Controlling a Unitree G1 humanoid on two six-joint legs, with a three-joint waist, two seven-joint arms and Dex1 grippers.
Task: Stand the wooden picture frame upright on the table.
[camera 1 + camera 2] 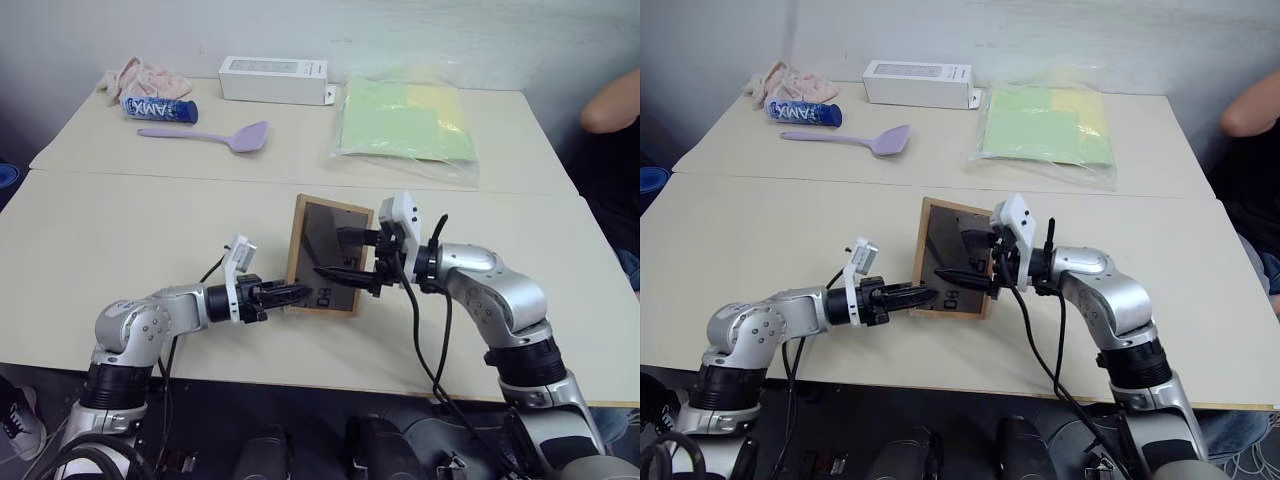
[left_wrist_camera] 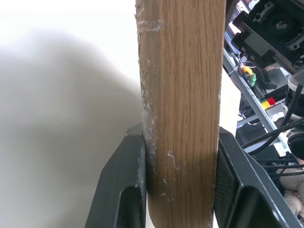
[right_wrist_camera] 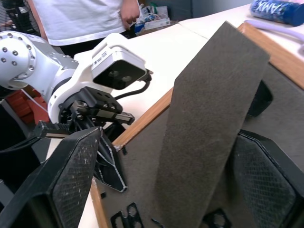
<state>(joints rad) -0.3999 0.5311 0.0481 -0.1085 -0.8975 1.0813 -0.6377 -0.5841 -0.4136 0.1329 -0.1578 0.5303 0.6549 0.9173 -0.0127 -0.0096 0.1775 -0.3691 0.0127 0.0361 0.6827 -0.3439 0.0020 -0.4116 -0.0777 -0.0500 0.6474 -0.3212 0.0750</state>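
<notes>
Left wrist view: left gripper (image 2: 180, 185) clamps wooden picture frame (image 2: 183, 95) edge.

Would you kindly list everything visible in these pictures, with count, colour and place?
Small light-wood picture frame: one, dark back facing the camera, raised at table centre.
Fold-out stand: one, dark grey, swung out from frame's back.
Long white box: one, far edge.
Lilac plastic spatula: one, far left.
Blue can: one, lying behind the spatula.
Pink cloth: one, far left corner.
Clear bag of green and yellow sheets: one, far right.
Pale beige table: one, two slabs.
Person's arm: one, right edge.
Left gripper: fingers clamping frame's edge.
Right gripper: fingers open, at the stand.
</notes>
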